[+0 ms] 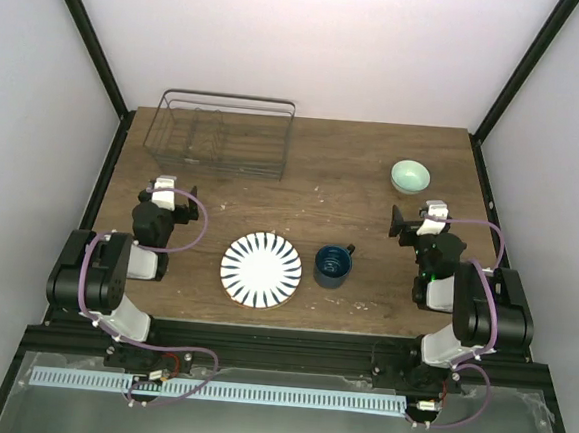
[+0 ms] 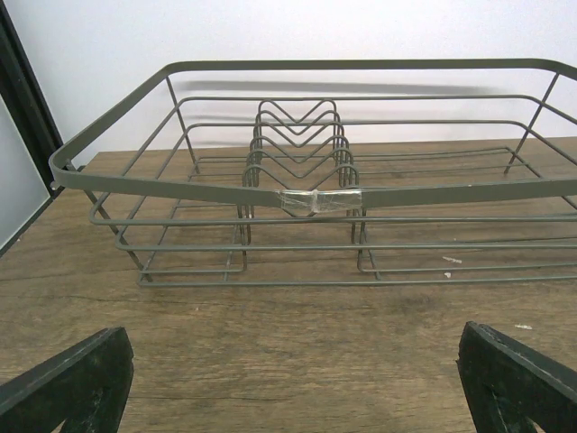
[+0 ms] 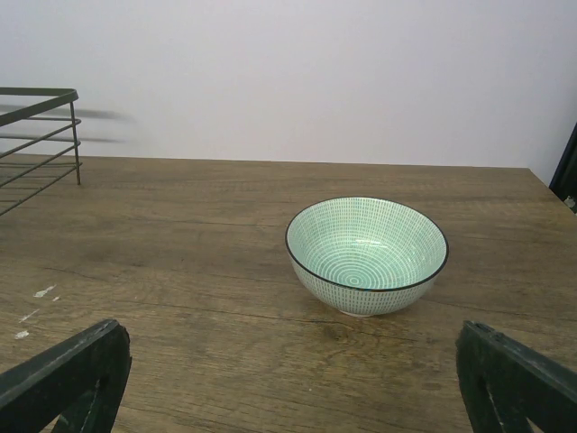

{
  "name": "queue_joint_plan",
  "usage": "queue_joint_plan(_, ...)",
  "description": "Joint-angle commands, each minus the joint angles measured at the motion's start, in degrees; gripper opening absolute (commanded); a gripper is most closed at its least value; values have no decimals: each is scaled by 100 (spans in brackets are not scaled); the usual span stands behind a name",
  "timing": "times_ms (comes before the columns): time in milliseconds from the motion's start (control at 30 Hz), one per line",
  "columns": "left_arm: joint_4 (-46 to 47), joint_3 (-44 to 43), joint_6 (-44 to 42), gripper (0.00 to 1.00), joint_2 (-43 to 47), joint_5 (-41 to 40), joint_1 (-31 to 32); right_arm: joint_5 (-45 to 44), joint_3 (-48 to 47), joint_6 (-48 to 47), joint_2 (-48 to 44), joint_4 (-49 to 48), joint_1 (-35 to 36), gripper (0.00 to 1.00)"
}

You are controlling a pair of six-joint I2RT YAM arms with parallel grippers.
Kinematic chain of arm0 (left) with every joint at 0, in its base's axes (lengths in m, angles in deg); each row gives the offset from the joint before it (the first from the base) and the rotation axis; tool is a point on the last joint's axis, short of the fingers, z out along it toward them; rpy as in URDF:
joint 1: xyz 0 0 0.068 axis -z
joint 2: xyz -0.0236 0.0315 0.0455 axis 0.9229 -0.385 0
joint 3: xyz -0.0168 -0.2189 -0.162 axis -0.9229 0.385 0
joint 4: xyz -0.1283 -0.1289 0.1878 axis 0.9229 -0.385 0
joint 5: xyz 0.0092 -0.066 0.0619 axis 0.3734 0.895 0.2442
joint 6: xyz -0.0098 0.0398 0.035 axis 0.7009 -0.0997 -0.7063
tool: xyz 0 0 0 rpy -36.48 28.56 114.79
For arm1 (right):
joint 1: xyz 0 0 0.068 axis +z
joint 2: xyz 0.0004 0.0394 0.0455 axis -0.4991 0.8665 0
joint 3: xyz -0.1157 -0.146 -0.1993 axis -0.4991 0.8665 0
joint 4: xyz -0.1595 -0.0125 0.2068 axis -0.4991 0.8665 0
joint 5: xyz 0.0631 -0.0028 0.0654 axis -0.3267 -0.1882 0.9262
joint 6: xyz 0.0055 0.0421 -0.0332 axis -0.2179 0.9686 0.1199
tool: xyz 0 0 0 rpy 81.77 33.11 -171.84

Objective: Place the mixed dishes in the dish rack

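Dark wire forms the dish rack [image 1: 221, 134], a low rectangular basket standing at the far left of the bench [image 1: 362, 187], close to the back wall [image 1: 314, 38]. The left wrist view shows nothing in it, with a row of peaked divider loops [image 2: 298, 135] standing upright in its middle and a strip of clear tape [image 2: 317, 200] wrapped around the near top rim. None of the dishes is loaded. The white plate with dark blue radial stripes [image 1: 261, 268] lies flat near the front edge of the bench, roughly at its middle. The dark blue mug [image 1: 333, 266] stands upright just to the right of the plate, apart from it, with its handle pointing toward the far right. The small pale mint-green bowl [image 1: 410, 176] sits upright well apart from both, toward the far right corner. From the right wrist it shows fine white line patterning inside and a dark rim. The left claw [image 1: 171, 187] hovers over the bench just in front of the rack's left part and faces the rack's long near side. Its fingers are spread wide and hold nothing. The right claw [image 1: 419, 223] is just short of the bowl and faces it. It is likewise wide and empty, and the bowl sits beyond its fingertips [image 3: 72, 379], touching neither.
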Motion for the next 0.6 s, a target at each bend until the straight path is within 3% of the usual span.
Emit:
queue_joint_plan(0, 35, -56, 23, 100, 52, 66, -22, -69, -81, -18, 9, -103, 32, 100)
queue_joint_plan(567, 59, -43, 27, 100, 47, 67, -19, -72, -83, -10, 8, -104, 36, 100)
